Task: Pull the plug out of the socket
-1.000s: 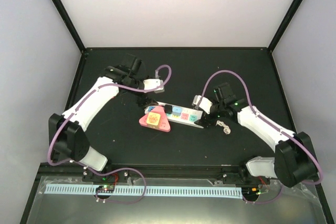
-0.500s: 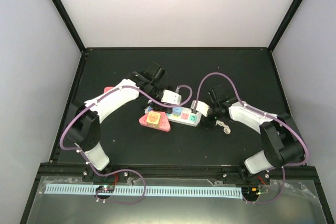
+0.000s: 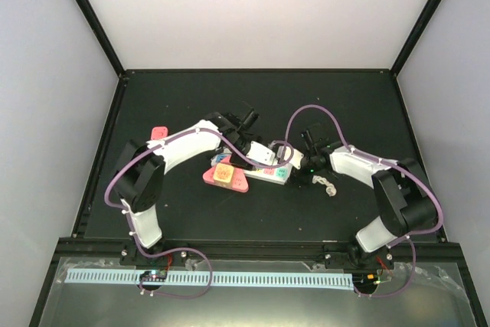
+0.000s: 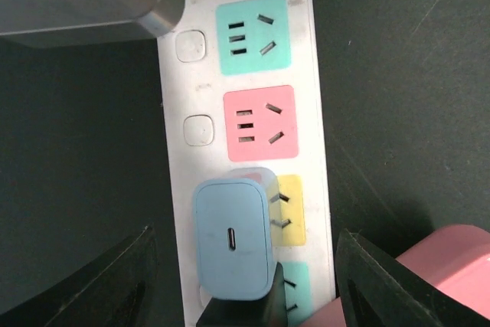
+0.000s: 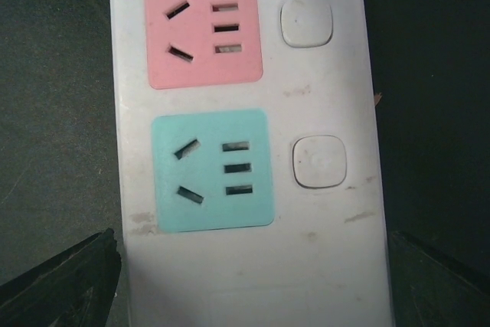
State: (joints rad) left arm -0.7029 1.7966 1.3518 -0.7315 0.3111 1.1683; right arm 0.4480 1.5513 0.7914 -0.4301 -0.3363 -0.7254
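- Pink triangular block (image 3: 224,176): lies just beside the left end of the socket (image 3: 272,174). If the socket is dragged that way, it would shove the block along.
- Left gripper (image 4: 243,269): hangs over the socket's left half, holding nothing. Its jaws are fairly wide, one finger off each long side of the socket.
- Plug (image 4: 233,246): a pale blue block seated over the socket's yellow outlet, between those fingers. The fingers stand outside the socket's width, so shutting too low may pinch the socket instead. Too high, and the pads could slip off the smooth casing.
- Right gripper (image 5: 253,296): sits over the socket's right end, beyond the teal outlet. Its jaws are wide and I see no grip. If the socket is not pinned, it would likely lift with the plug.
- Cord (image 3: 328,184): coiled loose, just right of the socket.
- Views: only the left wrist view shows the plug clearly and which outlet it occupies; from above, the left arm hides it. The right wrist view shows the pink and teal outlets and two buttons. Only the top view shows both wrists crowding the socket, so a collision is possible.
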